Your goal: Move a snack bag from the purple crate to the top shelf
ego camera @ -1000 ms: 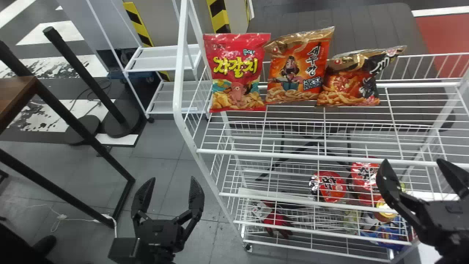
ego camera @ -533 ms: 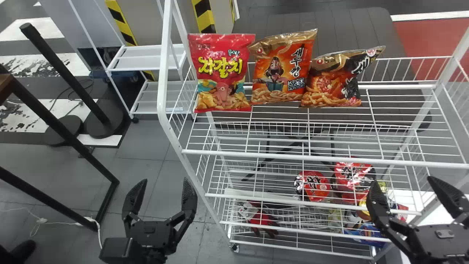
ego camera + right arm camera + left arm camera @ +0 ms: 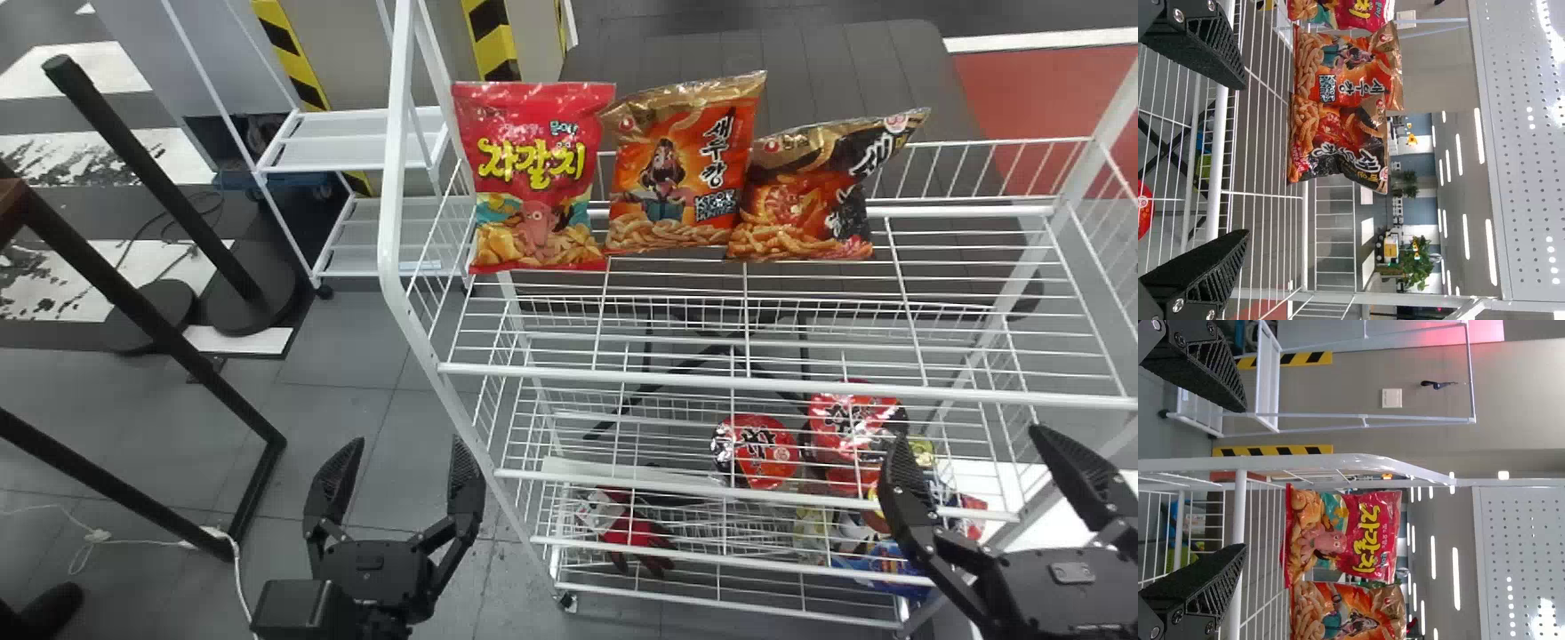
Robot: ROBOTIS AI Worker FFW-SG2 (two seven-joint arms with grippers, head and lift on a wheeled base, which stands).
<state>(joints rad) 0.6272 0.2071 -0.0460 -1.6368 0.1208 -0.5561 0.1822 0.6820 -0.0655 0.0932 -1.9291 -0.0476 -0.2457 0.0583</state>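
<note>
White wire rack [image 3: 391, 178] spans centre to right of the frame. Black two-fingered right gripper [image 3: 965, 434], lower right: spread, grasping nothing. Matching left gripper [image 3: 408, 439], lower left of centre: likewise released. Upper centre, on the top shelf [image 3: 782, 384], stand three glossy snack bags: red [image 3: 538, 178], orange-and-gold [image 3: 685, 178], tilted black-orange-gold [image 3: 805, 196]. Which is the task's bag, I cannot tell.

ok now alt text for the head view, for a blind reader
A red snack bag, an orange bag and a black-and-gold bag stand side by side at the back of the top shelf of a white rack. Below, the left gripper and right gripper are open and empty.
</note>
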